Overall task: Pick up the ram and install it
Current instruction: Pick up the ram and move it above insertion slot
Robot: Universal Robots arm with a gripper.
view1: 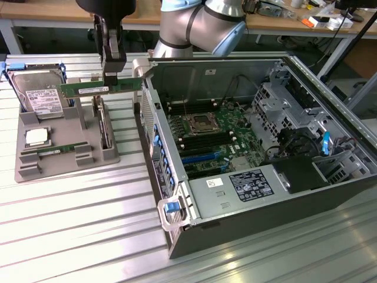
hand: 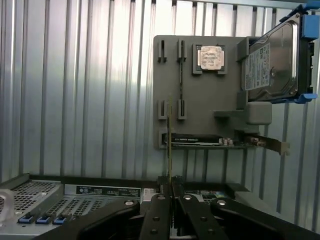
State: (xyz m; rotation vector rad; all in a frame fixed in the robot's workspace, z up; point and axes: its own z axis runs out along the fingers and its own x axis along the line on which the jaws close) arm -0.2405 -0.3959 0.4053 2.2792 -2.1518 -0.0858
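The ram (view1: 88, 89) is a long, thin green stick held level in the air above the grey holder (view1: 73, 121), just beside the open computer case (view1: 235, 194). My gripper (view1: 111, 81) comes down from above and is shut on the ram near its middle. In the wrist view the ram (hand: 169, 135) is edge-on, a thin line rising from between my fingertips, with my gripper (hand: 170, 192) closed around its base. The motherboard (view1: 215, 132) with its long memory slots lies inside the case, to the exterior view's right of the ram.
The holder (hand: 200, 100) carries a hard drive (view1: 38, 94) in a blue frame, a silver processor (view1: 36, 137), another green stick (view1: 56, 150) lying in a slot, and an expansion card (hand: 200, 141) on edge. The case wall (view1: 150, 118) stands close to the ram's end. Ribbed metal table all around.
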